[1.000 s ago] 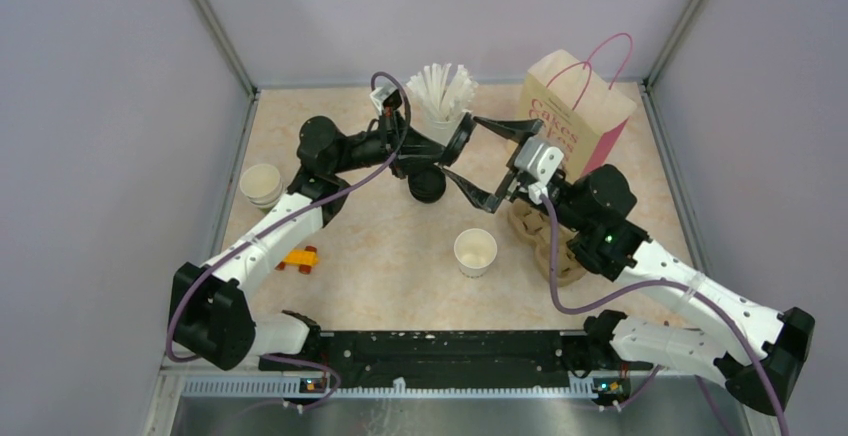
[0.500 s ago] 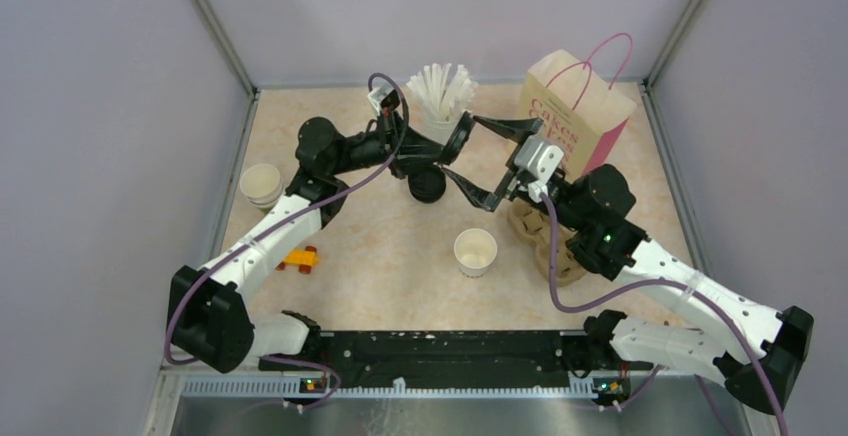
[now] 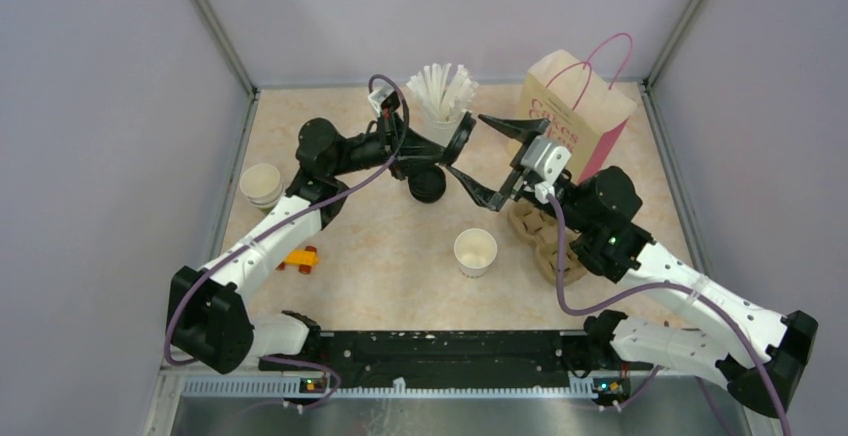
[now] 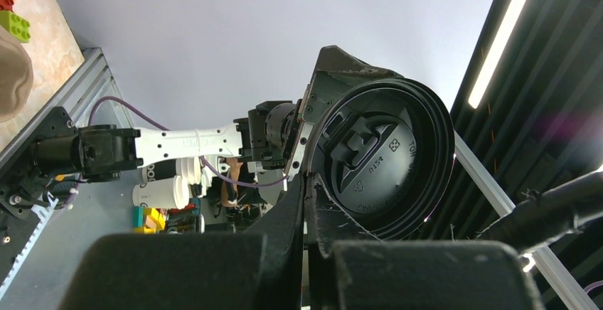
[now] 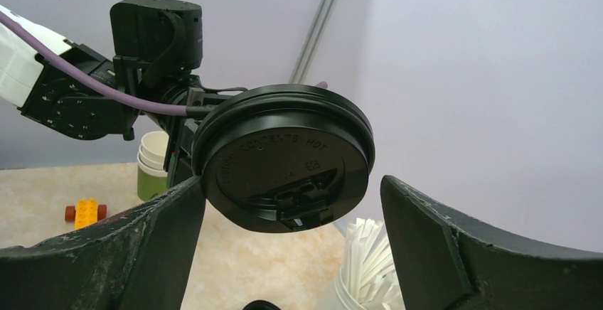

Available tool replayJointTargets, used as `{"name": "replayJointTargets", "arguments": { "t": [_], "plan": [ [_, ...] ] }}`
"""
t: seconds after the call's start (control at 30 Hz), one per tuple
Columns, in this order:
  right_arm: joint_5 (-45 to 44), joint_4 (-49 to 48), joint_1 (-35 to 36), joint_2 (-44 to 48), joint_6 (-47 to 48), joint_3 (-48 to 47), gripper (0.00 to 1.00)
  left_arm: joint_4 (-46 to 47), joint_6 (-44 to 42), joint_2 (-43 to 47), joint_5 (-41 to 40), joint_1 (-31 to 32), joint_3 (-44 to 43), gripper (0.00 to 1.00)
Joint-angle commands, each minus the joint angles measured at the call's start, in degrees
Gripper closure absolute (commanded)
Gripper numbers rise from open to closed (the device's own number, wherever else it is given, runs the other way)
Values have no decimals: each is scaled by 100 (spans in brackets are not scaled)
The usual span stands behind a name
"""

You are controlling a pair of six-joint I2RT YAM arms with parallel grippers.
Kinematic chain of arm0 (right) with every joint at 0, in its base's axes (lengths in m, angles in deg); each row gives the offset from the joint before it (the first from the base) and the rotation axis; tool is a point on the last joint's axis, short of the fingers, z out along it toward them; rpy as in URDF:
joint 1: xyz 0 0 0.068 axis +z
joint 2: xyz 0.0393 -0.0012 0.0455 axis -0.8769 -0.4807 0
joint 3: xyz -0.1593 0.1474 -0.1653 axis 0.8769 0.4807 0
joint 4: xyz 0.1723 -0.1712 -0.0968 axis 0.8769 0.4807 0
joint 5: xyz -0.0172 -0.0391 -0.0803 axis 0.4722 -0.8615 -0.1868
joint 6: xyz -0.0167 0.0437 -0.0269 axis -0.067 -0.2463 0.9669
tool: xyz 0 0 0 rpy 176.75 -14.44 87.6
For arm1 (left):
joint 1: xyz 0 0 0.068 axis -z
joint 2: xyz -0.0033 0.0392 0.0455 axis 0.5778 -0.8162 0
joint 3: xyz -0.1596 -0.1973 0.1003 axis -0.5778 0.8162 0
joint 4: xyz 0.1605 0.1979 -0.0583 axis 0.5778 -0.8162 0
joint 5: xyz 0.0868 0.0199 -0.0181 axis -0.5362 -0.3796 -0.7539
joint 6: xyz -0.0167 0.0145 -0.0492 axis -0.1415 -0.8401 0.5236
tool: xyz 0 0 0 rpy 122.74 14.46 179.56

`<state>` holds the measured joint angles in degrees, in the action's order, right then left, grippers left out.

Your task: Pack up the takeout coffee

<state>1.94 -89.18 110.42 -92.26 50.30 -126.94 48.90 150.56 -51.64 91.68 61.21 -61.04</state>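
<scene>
My left gripper (image 3: 455,144) is shut on the rim of a loose black plastic lid (image 3: 464,136) and holds it edge-on in the air beside the straws. The lid shows large in the left wrist view (image 4: 384,161) and the right wrist view (image 5: 284,161). My right gripper (image 3: 482,158) is open, with one finger on each side of the lid and neither touching it. A stack of spare lids shows as a black disc on the table below the lid. A lidless white paper cup (image 3: 475,252) stands nearer the front.
A white cup of straws (image 3: 441,96) stands at the back. A paper bag with pink handles (image 3: 578,114) is at the back right, and a brown cardboard cup carrier (image 3: 540,236) lies under my right arm. Stacked cream-and-green cups (image 3: 261,184) and a small toy (image 3: 298,258) are on the left.
My right gripper has shifted slightly to the right and back, still open around the lid. The left gripper and the lid have barely moved.
</scene>
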Motion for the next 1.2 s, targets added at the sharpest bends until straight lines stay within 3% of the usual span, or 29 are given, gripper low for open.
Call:
{"name": "replayJointTargets", "arguments": {
  "t": [0.0,0.33,0.73,1.03,1.07,1.17],
  "plan": [
    [15,-266,49,138,-76,-79,11,95,-41,254,-17,23,13,100],
    [128,-354,43,77,-174,-79,16,-98,-162,313,-49,78,-44,100],
    [315,-186,43,22,-283,-128,13,-225,-240,374,-47,93,-56,100],
    [346,-179,47,58,-254,-126,19,-311,-285,405,-38,103,-59,100],
    [311,-184,44,65,-265,-123,19,-333,-295,415,-39,104,-57,98],
    [127,-172,50,124,-382,-98,19,-528,-424,461,-53,97,-68,78]
  ]
}}
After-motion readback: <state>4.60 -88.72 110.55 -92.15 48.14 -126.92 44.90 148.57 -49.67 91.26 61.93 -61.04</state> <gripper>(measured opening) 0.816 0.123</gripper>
